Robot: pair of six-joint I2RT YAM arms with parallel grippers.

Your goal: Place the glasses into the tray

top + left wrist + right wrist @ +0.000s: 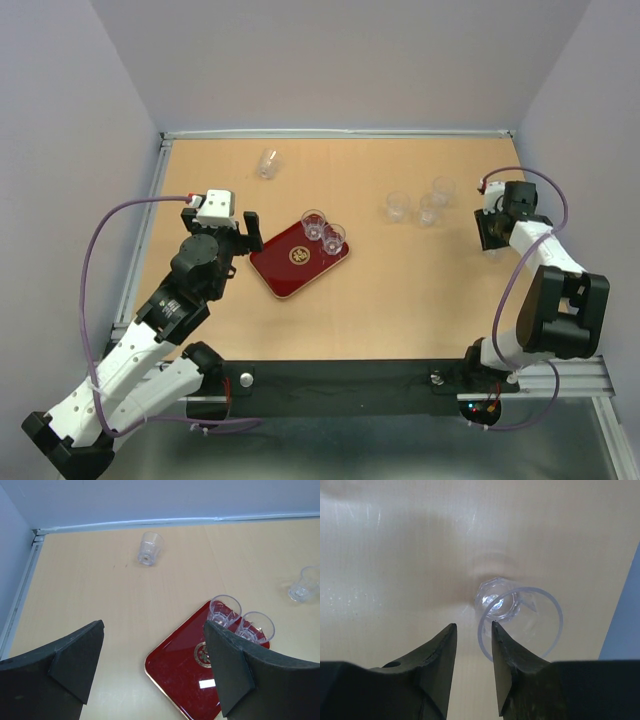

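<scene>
Lilac walls, tan surface (200, 190). Tray (285, 272) sits left of centre, turned at an angle.

- Two glasses (313, 223) stand upright and touching side by side in the tray's far corner.
- Tipped glass (268, 163) lies on its side near the far wall, well apart from the tray.
- Three more glasses (430, 210) stand in a loose cluster on the bare surface, right of the tray.
- Last glass (500, 600) is at my right claw (473, 626), close to the right wall, farthest from the tray.

Right claw: jaws nearly together. The near wall of that glass's rim sits in the narrow gap, with one finger (507, 655) over the mouth and the other outside. Can't tell whether I'm actually pinching it.

Left claw (154, 626): released, jaws wide, nothing in them. It's above the surface just beside the tray's left side, pointing toward the far wall.
</scene>
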